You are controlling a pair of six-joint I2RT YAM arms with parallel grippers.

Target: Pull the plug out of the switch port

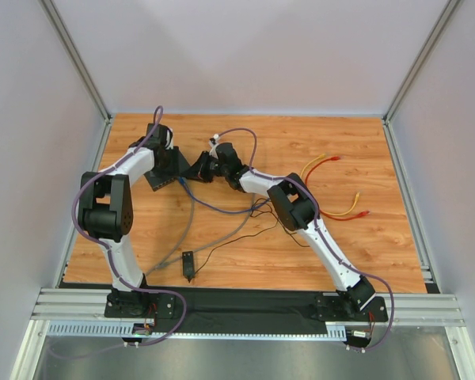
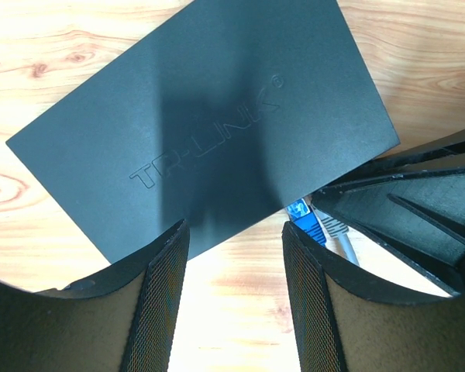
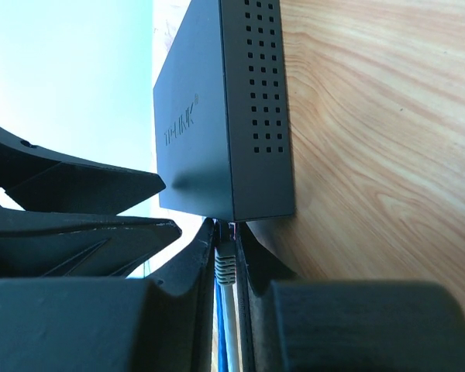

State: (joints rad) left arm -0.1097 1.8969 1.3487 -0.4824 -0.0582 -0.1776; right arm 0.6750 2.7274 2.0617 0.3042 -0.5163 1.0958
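Two arms, top view: left arm (image 1: 111, 207) and right arm (image 1: 317, 229) both reach to the far left-centre of the table (image 1: 301, 257), with their heads close together.
Switch, top view: the switch (image 1: 157, 182) is a flat black box lying on the wood, far and left of centre, partly covered by the left arm's head.
Loose items, top view: a grey cable (image 1: 188, 226) trails from the switch toward the near edge. A small adapter block (image 1: 188, 265) on a thin black wire (image 1: 229, 241) lies near, left of centre. Coloured patch leads (image 1: 336, 212) lie well apart at the right.
Left gripper, left wrist view: the left gripper (image 2: 236, 298) has its jaws spread with only bare wood between them. The fingertips (image 2: 169, 267) are at the switch's near long edge, and contact cannot be told.
Switch, left wrist view: lid up and lettered TP-LINK, lying askew across the frame.
Plugs, left wrist view: a blue plug (image 2: 301, 213) and a grey plug (image 2: 337, 232) sit side by side at the switch's near right end, beside the other arm's black fingers.
Right gripper, right wrist view: the right gripper (image 3: 226, 242) is pinched narrowly on the grey plug's ribbed boot, right at the switch's port edge.
Switch, right wrist view: the vented side wall faces the camera, and the box rests flat on the wood.
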